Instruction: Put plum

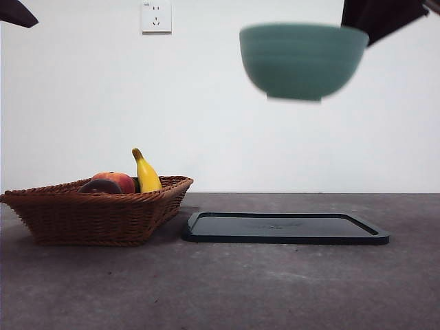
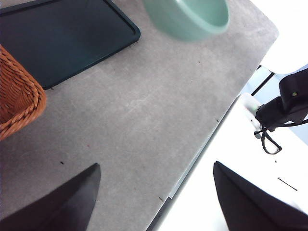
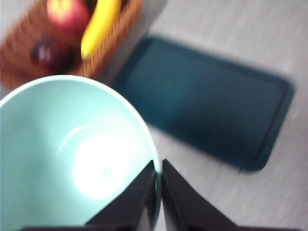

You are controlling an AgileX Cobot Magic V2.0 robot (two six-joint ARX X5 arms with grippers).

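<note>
Showing in front and overhead: plum [image 3: 44,54] inside basket [image 3: 124,29].

The plum [image 3: 44,54], round, glossy and dark maroon-purple, lay in the wicker basket [image 1: 96,216], just beside the red-orange fruit [image 1: 118,181] and near the banana [image 1: 146,174]

plain white wall [image 1: 220,124], white square wall socket [image 1: 156,16] high up, grey matte speckled tabletop [image 1: 220,289], even diffuse light
</note>
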